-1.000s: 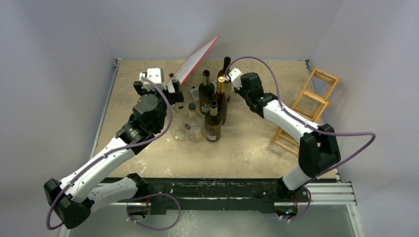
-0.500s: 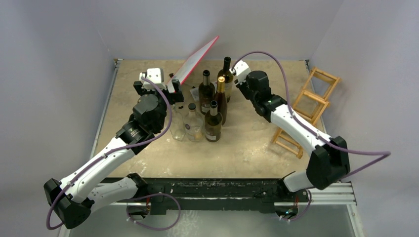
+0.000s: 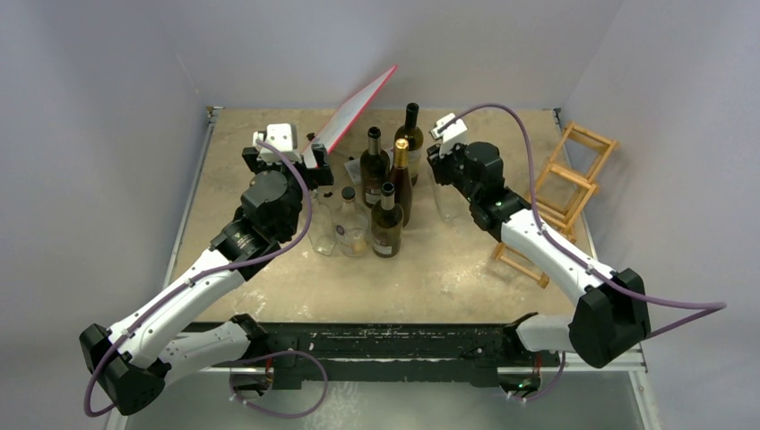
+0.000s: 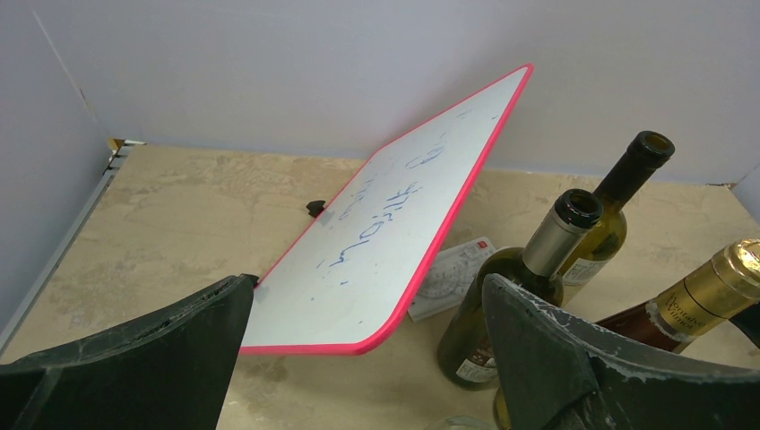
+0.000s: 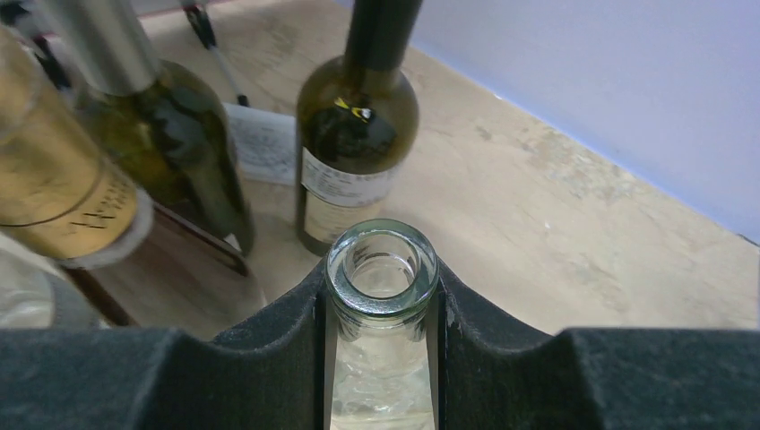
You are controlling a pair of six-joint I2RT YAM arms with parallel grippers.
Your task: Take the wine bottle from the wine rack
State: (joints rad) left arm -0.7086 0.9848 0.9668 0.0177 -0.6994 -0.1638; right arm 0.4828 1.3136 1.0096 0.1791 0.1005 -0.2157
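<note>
My right gripper (image 3: 441,167) (image 5: 383,300) is shut on the neck of a clear glass wine bottle (image 5: 383,265), which hangs upright below it (image 3: 446,202), right of the bottle cluster. I cannot tell whether its base touches the table. The wine rack (image 3: 561,190), a light wooden lattice, leans at the table's right edge with no bottle showing in its cells, a little right of the held bottle. My left gripper (image 3: 309,166) (image 4: 367,285) is open at the back left, holding nothing, its fingers (image 4: 179,349) facing a red-edged whiteboard (image 4: 403,215).
Several bottles stand mid-table: a dark one (image 3: 410,134) at the back, a green one (image 3: 374,168), a gold-capped one (image 3: 401,179), a dark one (image 3: 387,226) and a clear squat one (image 3: 350,224). The whiteboard (image 3: 358,107) leans up at the back. A paper card (image 4: 453,278) lies beneath it.
The right arm has swung to the right, and its wrist has raised the clear bottle a little. The left arm has not moved.
</note>
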